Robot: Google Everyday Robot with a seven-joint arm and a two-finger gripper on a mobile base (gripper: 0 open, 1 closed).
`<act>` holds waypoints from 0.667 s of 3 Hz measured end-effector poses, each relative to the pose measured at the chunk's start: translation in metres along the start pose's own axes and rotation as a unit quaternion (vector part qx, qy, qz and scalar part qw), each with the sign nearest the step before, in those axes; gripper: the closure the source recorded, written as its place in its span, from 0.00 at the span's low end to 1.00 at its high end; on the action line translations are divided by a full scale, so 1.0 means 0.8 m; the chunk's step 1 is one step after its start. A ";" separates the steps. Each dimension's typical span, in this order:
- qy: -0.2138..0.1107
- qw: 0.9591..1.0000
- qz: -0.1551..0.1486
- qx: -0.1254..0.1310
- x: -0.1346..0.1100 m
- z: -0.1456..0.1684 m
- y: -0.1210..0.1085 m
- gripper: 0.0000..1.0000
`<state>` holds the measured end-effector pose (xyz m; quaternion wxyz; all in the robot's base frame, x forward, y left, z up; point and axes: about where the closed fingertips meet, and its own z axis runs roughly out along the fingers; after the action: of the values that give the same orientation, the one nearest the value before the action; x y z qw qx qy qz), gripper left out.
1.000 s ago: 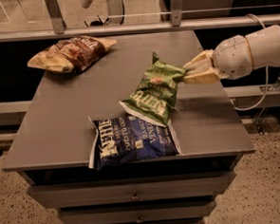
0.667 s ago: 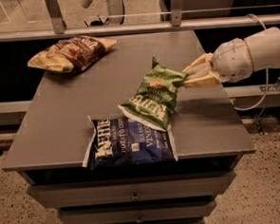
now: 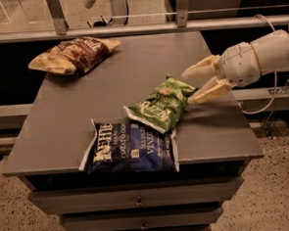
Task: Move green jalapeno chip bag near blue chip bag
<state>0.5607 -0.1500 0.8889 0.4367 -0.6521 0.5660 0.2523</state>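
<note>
The green jalapeno chip bag [image 3: 162, 105] lies flat on the grey table [image 3: 85, 106], its lower left corner overlapping the top edge of the blue chip bag [image 3: 129, 148], which lies at the table's front edge. My gripper [image 3: 191, 85] is at the right, just beside the green bag's right end. Its two cream fingers are spread apart and hold nothing. The white arm reaches in from the right edge.
A brown-and-yellow chip bag [image 3: 74, 54] lies at the table's far left corner. Drawers [image 3: 140, 201] are below the table front. A metal railing [image 3: 129, 27] runs behind the table.
The green bag was held lifted by the gripper; now it lies on the table touching the blue bag, and the gripper has opened and let go.
</note>
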 end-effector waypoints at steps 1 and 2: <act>0.016 1.000 0.000 0.013 0.008 -0.009 -0.004 0.00; 0.055 0.996 0.009 0.065 0.031 -0.051 -0.023 0.00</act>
<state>0.5777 -0.1983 0.8936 0.4440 -0.6298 0.6106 0.1827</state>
